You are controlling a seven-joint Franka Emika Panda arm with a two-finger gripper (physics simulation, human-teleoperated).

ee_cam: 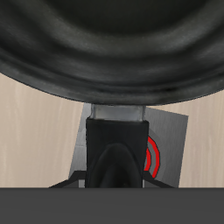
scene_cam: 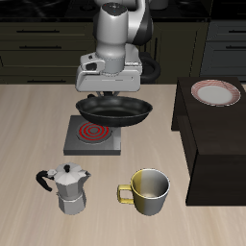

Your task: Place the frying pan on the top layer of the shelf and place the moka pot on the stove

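Gripper (scene_cam: 100, 98) closed on frying pan (scene_cam: 115, 110) handle, pan lifted above stove (scene_cam: 93, 135).
Rigid, front-heavy load, likely to tip; grip nearer the bowl steadies it. Shelf (scene_cam: 213, 144) top beside, plate (scene_cam: 215, 92) on it; moka pot (scene_cam: 68, 188) untouched by mug (scene_cam: 147, 191).

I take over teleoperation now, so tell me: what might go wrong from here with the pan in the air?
1. The frying pan is gripped by its handle only, bowl cantilevered above the stove; it may tilt or slip in the end effector.
2. A pink-rimmed plate already sits on the shelf top, so the pan could knock it.
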